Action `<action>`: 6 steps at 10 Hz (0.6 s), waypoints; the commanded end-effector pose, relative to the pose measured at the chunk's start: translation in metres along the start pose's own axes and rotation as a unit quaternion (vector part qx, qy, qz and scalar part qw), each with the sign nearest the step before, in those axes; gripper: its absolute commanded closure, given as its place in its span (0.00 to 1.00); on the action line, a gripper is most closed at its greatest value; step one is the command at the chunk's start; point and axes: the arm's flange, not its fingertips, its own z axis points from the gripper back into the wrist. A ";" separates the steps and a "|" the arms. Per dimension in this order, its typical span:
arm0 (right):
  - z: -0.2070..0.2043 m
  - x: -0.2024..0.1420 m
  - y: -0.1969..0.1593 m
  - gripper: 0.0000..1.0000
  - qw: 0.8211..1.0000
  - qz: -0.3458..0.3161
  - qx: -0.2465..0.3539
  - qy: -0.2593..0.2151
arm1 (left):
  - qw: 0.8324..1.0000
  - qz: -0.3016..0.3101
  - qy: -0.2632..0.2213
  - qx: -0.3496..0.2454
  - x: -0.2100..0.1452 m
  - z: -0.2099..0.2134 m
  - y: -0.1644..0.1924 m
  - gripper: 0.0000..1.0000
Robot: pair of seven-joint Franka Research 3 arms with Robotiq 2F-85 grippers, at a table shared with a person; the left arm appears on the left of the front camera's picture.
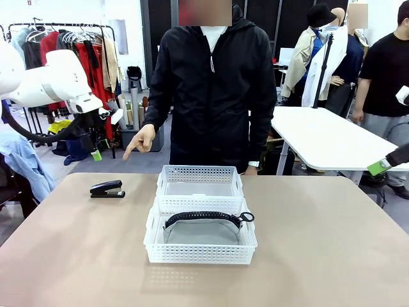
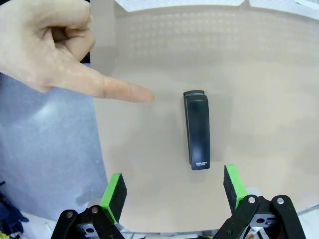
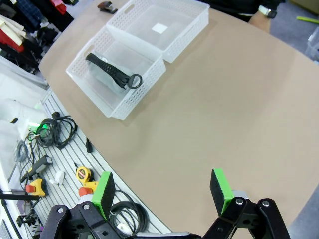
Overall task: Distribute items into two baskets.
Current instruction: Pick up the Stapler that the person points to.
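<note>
My left pincer [image 2: 174, 188] hangs above the tan surface [image 1: 319, 243] with its green pads spread wide and nothing between them. Below it lies the black stapler [image 2: 197, 130], flat on the surface to the left of the two white baskets and apart from them. A person's hand [image 2: 55, 55] points at the stapler, the fingertip close beside it but not touching. The near basket [image 1: 198, 254] already holds the grey pouch [image 1: 201, 233] with its black coiled strap on top; the far basket [image 1: 199, 171], touching it, looks empty, so I judge the stapler belongs there. My right pincer [image 3: 162, 190] is also wide open and empty, well off to the other side. To take the stapler well, I should first shift so it sits midway between my pads, since it lies nearer one of them. Its length already runs across my closing line, so I can close on its narrow sides near the middle, once the finger is clear.
</note>
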 end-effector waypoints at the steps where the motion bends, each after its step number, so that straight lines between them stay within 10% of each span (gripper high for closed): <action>1: 0.001 0.000 -0.001 0.00 1.000 0.005 0.002 0.000 | 1.000 0.006 -0.005 -0.001 -0.002 0.003 -0.005 0.00; 6: 0.001 0.000 -0.001 0.00 1.000 0.005 0.002 0.000 | 1.000 -0.011 0.013 0.017 -0.005 -0.007 0.002 0.00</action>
